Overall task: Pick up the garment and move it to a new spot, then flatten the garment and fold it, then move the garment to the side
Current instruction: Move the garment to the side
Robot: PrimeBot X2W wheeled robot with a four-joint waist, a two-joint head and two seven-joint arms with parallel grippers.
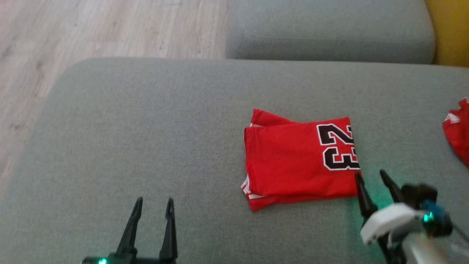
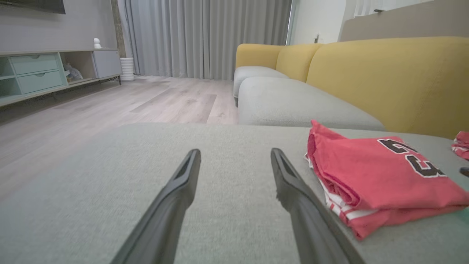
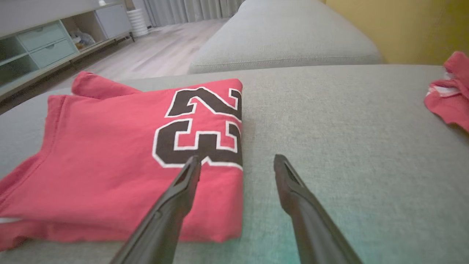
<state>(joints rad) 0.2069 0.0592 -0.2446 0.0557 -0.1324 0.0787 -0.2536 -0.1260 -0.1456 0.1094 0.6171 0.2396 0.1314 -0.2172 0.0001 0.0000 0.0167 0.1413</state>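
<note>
Garments, red: two, namely the folded garment [image 1: 293,161], marked with two black numerals [image 1: 337,146], and the second garment [image 1: 458,128]. Tools: two, the left tool [image 1: 154,201] and the right tool [image 1: 369,173], each with two dark fingers [image 2: 172,205]. Grey cushions: three, near cushion [image 2: 110,183], middle cushion [image 2: 293,106], far cushion [image 2: 256,71]. Cabinet drawers: two, upper drawer [image 2: 34,62], lower drawer [image 2: 40,80].

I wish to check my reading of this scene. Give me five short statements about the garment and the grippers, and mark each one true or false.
1. The red garment lies folded on the grey cushion. True.
2. The right gripper is shut on the garment. False: its jaws stand open and hold nothing.
3. The left gripper is open, apart from the garment. True.
4. The garment bears the number 45. False: it bears 23.
5. Another red cloth lies farther to the robot's right. True.
</note>
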